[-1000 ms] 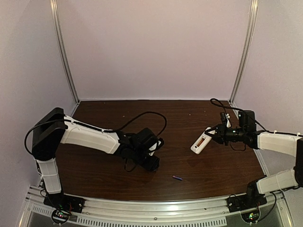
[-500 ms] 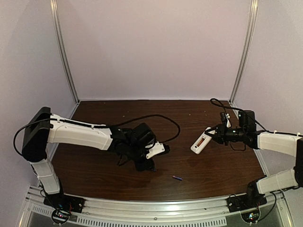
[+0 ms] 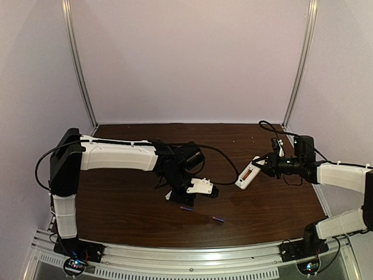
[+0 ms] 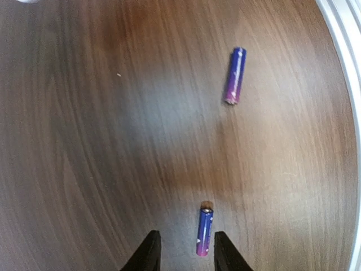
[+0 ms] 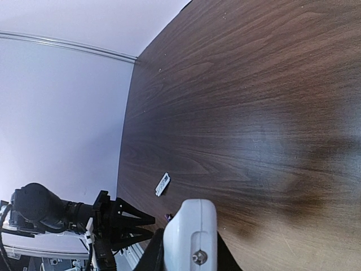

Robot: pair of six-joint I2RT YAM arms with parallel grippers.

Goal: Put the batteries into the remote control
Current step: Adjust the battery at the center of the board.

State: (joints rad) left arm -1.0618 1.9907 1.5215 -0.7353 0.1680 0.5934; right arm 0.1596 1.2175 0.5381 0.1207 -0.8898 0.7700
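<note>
Straddling one battery [image 4: 204, 232], the left gripper [image 4: 185, 248] is seen low over the dark wooden surface [image 4: 84, 141] with its jaws partly open. That battery lies flat between the two fingers [image 4: 148, 255], close beside one of them, and a clear gap is left on the other side, so no grip on it is shown. The second battery [image 4: 236, 75] lies flat as well, well apart from the first and nearer the metal rail [image 4: 351, 51] at the surface's edge. At the right side, the right gripper [image 3: 260, 168] is closed on one end of the remote control [image 3: 249, 174], which is held above the surface, tilted, with its reddish recessed compartment turned upward. In the right wrist view a small white cover piece [image 5: 163, 184] is seen lying on the surface near the left arm [image 3: 116, 156].
</note>
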